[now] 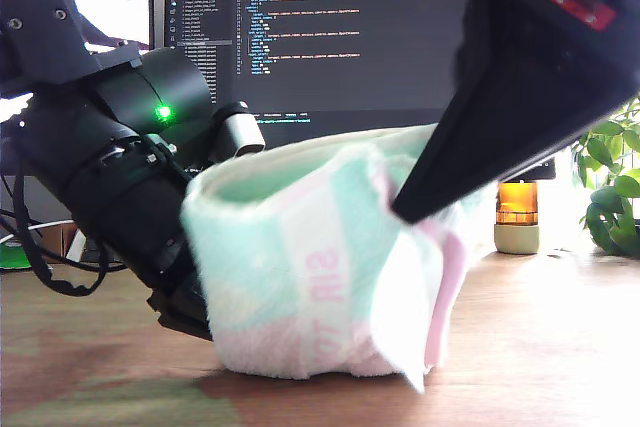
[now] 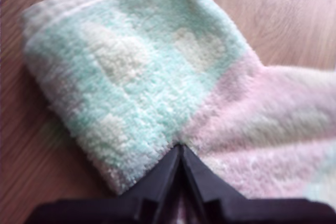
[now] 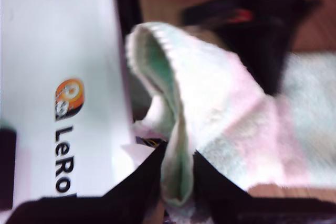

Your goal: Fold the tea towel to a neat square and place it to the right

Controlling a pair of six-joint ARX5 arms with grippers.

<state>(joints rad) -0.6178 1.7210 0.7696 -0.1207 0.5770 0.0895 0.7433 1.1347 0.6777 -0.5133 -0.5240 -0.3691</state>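
In the exterior view the tea towel [image 1: 300,267] stands bunched up on the wooden table [image 1: 540,347], near the middle. It is fluffy, mint green with pink bands, and carries pink printed letters turned sideways that I cannot read for sure. My first gripper [image 1: 408,212] comes down from the exterior view's upper right, its tip pinching the towel's upper edge. A black arm with a green light [image 1: 163,112] reaches in behind the towel from the exterior view's left. A monitor [image 1: 330,37] behind shows lines of code too small to read. The first wrist view shows my first gripper [image 2: 181,153] pressed together on the towel [image 2: 136,77], where pale patches dot the green. Only the second wrist view shows a white board [image 3: 58,77] reading "LeRo" under an orange logo [image 3: 69,98]. There my second gripper [image 3: 177,166] pinches a fold of the towel [image 3: 220,108].
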